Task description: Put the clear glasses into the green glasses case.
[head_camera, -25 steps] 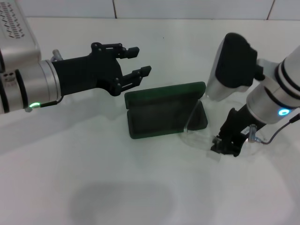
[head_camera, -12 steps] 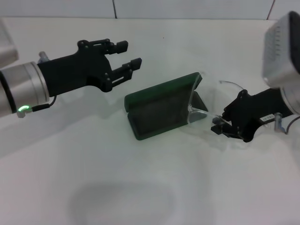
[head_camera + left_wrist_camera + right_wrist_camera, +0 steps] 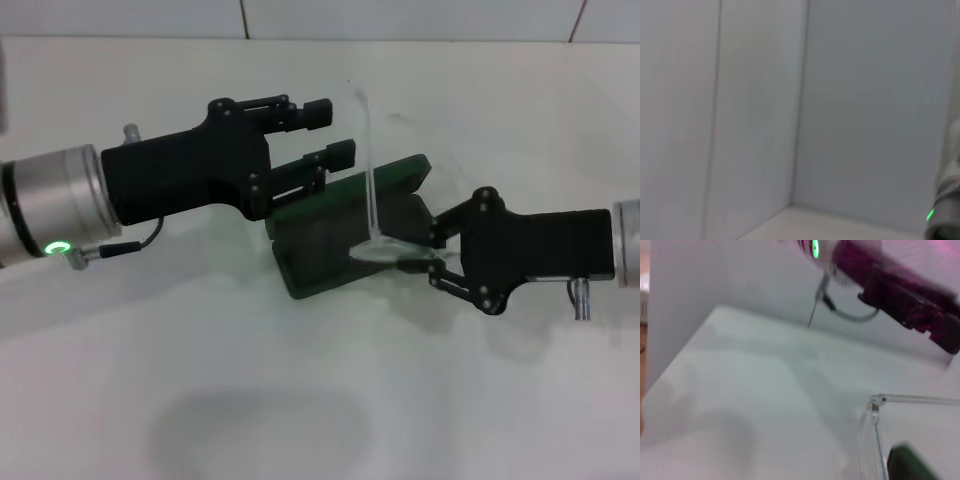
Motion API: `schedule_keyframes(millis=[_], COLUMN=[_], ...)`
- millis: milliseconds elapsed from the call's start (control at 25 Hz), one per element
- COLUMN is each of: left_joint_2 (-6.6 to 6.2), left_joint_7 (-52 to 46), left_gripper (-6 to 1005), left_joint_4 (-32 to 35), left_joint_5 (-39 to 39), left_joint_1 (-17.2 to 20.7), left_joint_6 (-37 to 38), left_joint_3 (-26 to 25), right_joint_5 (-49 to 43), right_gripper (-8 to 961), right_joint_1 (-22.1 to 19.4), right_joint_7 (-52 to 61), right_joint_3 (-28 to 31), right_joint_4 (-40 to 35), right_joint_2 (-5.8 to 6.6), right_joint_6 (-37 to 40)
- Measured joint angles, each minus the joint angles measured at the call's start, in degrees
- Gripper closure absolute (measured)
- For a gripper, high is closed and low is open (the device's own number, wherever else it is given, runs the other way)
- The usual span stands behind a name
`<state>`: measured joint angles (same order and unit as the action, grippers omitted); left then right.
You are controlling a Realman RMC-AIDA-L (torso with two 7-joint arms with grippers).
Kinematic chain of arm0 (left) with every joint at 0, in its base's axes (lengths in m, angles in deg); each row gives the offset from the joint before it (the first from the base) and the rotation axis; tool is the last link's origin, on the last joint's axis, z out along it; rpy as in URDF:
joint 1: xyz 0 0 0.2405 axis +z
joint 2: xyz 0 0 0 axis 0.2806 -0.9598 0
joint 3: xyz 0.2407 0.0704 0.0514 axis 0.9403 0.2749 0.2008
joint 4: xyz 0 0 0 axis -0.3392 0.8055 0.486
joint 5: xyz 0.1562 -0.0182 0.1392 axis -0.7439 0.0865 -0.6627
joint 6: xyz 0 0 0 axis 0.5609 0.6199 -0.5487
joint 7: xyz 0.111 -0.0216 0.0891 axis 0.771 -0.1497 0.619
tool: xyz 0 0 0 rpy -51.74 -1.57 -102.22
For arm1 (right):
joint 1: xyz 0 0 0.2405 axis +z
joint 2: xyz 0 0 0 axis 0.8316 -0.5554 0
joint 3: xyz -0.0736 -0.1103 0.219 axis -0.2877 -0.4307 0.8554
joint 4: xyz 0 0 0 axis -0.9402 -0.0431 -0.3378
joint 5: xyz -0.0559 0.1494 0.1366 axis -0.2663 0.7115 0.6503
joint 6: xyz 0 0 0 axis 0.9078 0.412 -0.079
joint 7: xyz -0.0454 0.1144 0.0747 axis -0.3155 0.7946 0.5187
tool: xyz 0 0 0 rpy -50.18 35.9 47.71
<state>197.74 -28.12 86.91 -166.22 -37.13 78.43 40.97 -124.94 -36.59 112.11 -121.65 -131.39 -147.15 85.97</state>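
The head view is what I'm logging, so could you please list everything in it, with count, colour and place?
clear glasses: one, colourless and transparent, held over the open case, one temple arm sticking up.
green glasses case: one, dark green, open on the table near the middle, lid standing at the back.
table: one, white, under everything.
wall: white tiles, along the far edge of the table.
left gripper: one, black, open, in the air just behind the case's left end.
right gripper: one, black, shut on the glasses at the case's right end.
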Motion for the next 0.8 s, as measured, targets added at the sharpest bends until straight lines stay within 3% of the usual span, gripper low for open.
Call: schedule_keyframes(millis=[160, 360, 800], left_joint_2=[-0.6, -1.71, 0.09], left_joint_7=[1.28, 1.53, 7.47], left_gripper=[508, 508, 508], left_joint_4=[-7.99, -14.8, -16.32], left_joint_5=[0.89, 0.37, -3.36], left_joint_1=[-4.33, -8.82, -11.1], left_joint_6=[7.54, 10.52, 12.28], left_joint_3=[-4.03, -4.48, -0.86], right_joint_5=[7.91, 9.73, 10.61], right_gripper=[825, 825, 826], right_joint_1=[0.32, 0.34, 0.08], right_joint_7=[-12.32, -19.12, -21.21], right_joint_3=[0.35, 0.24, 1.36], right_joint_4=[7.28, 10.03, 11.32], right_joint_2=[0.12, 0.04, 0.16], right_joint_6=[1.51, 3.95, 10.8])
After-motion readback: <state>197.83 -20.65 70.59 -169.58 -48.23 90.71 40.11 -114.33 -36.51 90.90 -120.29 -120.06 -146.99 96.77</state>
